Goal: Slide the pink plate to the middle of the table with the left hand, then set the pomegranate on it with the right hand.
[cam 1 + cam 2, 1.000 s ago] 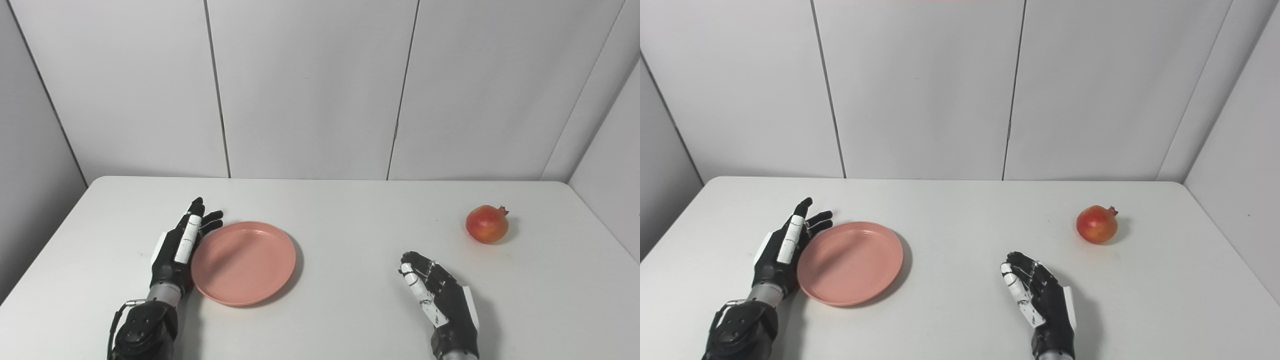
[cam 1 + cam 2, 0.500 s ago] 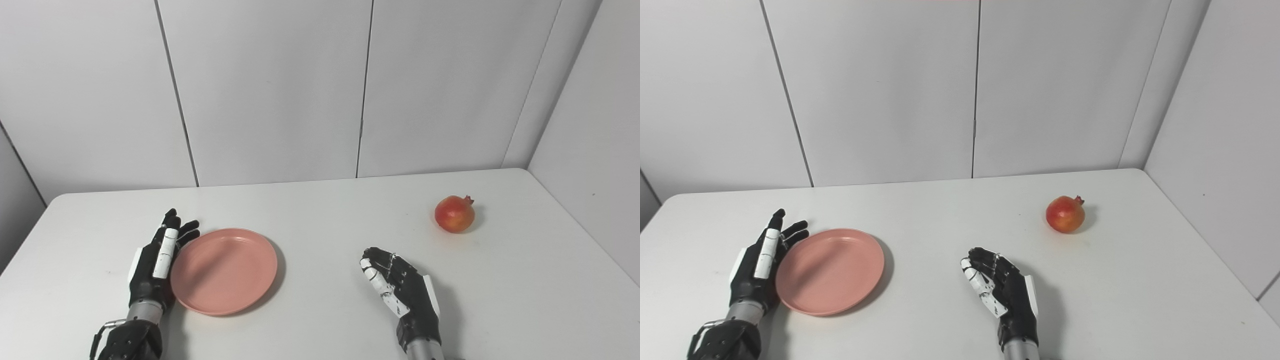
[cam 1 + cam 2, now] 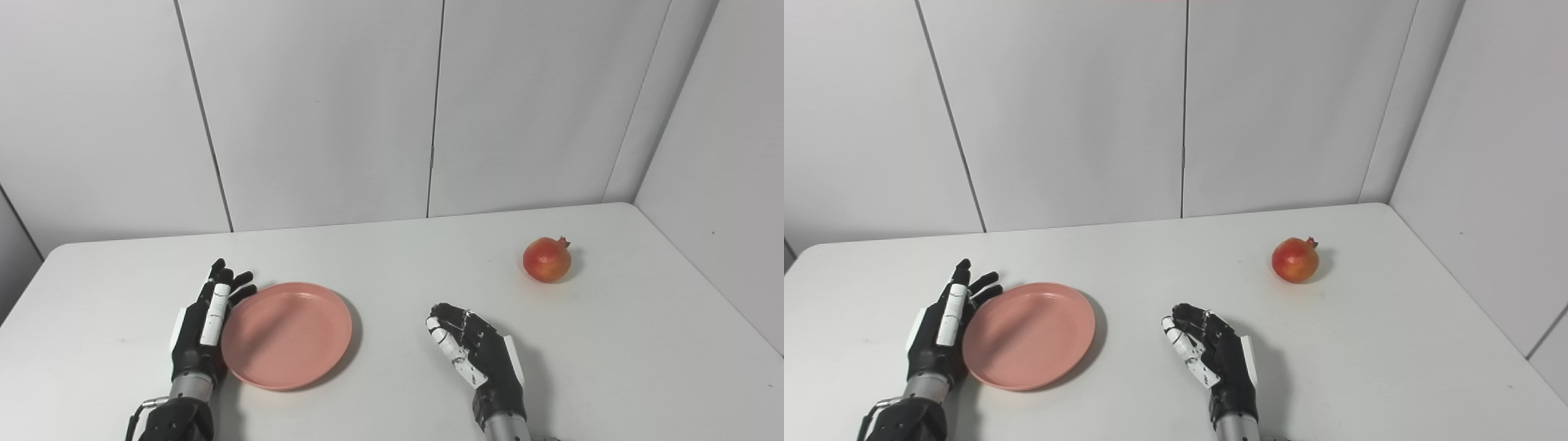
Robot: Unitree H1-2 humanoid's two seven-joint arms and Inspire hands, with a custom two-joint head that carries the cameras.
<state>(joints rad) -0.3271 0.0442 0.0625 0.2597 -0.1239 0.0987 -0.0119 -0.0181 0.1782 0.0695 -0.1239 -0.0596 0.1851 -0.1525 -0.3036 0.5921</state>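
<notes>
The pink plate (image 3: 286, 334) lies flat on the white table (image 3: 398, 257), left of the middle. My left hand (image 3: 205, 321) is open, its fingers stretched out along the plate's left rim and touching it. The pomegranate (image 3: 546, 259), red and yellow, sits alone at the far right of the table. My right hand (image 3: 478, 355) is open and empty, resting near the front edge to the right of the plate, well short of the pomegranate. The same scene shows in the right eye view, with the plate (image 3: 1029, 335) and the pomegranate (image 3: 1295, 260).
Grey wall panels (image 3: 318, 110) stand behind the table and along its right side (image 3: 723, 153). Nothing else lies on the table top.
The camera has swung to the right and tilted, shifting the whole picture left. The left hand stays against the plate's left rim. The right hand and the pomegranate hold their places.
</notes>
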